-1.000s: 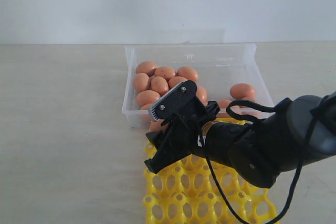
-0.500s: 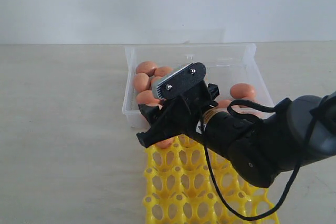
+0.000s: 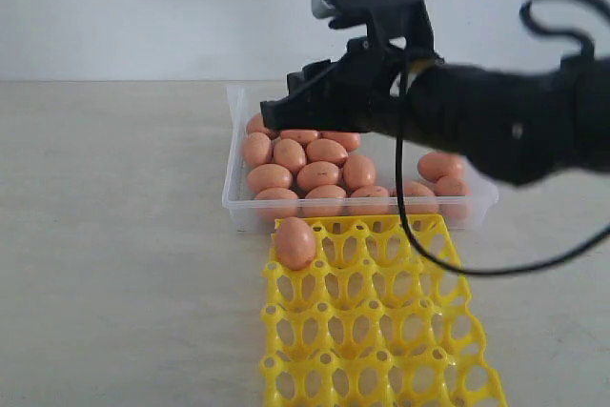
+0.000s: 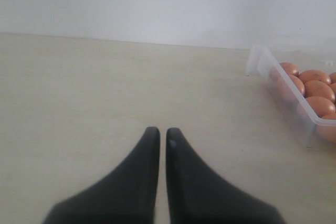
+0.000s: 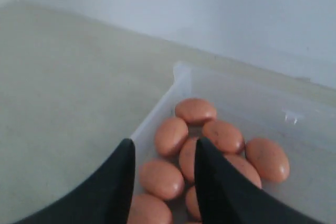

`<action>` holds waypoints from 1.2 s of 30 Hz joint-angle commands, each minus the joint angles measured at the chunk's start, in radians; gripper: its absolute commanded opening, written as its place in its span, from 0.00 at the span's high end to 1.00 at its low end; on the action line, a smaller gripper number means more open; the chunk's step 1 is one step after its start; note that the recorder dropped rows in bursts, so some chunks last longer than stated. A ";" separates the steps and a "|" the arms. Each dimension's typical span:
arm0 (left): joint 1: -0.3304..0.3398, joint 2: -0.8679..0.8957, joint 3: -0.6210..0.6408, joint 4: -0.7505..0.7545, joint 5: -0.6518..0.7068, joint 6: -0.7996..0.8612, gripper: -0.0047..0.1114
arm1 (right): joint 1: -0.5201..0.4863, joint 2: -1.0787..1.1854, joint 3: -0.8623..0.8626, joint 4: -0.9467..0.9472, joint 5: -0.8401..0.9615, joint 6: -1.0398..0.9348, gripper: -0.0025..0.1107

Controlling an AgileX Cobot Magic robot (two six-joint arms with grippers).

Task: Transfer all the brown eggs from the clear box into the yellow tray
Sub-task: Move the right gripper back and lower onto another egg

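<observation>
Brown eggs [image 3: 315, 176]: one egg [image 3: 294, 242] seated in yellow tray [image 3: 381, 350], in the corner cup at 11 o'clock, nearest the clear box [image 3: 232, 199]. Every other cup in view bare. Remainder, a dozen or more, not yet out of the box: main cluster toward 9 o'clock, a few apart at 3 o'clock. Box at 12 o'clock of the tray on the bench [image 3: 114, 235], just beside it. Judged: task barely begun, nearly all transfers left.

Right gripper [image 3: 276, 110] hovering above the 9 o'clock cluster, fingers [image 5: 123, 177] parted, nothing between them. Left gripper [image 4: 163, 132] over bare bench, well apart from the box, fingers pressed almost together, empty.

Against one second ago: right gripper then low over the tray's 11 o'clock corner, hiding that cup; now raised and shifted toward 12 o'clock over the box, egg exposed in the cup. Box and tray unmoved.
</observation>
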 commanded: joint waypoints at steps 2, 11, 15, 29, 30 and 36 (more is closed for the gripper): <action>-0.004 -0.002 0.004 0.004 -0.013 0.004 0.92 | -0.132 0.083 -0.360 -0.071 0.669 -0.108 0.70; -0.004 -0.002 0.004 0.004 -0.013 0.004 0.92 | -0.270 0.426 -0.729 -0.106 1.100 0.032 0.70; -0.004 -0.002 0.004 0.004 -0.013 0.004 0.92 | -0.269 0.510 -0.765 -0.099 1.094 0.056 0.55; -0.004 -0.002 0.004 0.004 -0.013 0.004 0.92 | -0.270 0.615 -0.768 -0.090 1.025 0.144 0.42; -0.004 -0.002 0.004 0.004 -0.013 0.004 0.92 | -0.270 0.617 -0.768 -0.090 1.015 0.151 0.42; -0.004 -0.002 0.004 0.004 -0.013 0.004 0.92 | -0.270 0.621 -0.768 -0.090 0.991 0.187 0.50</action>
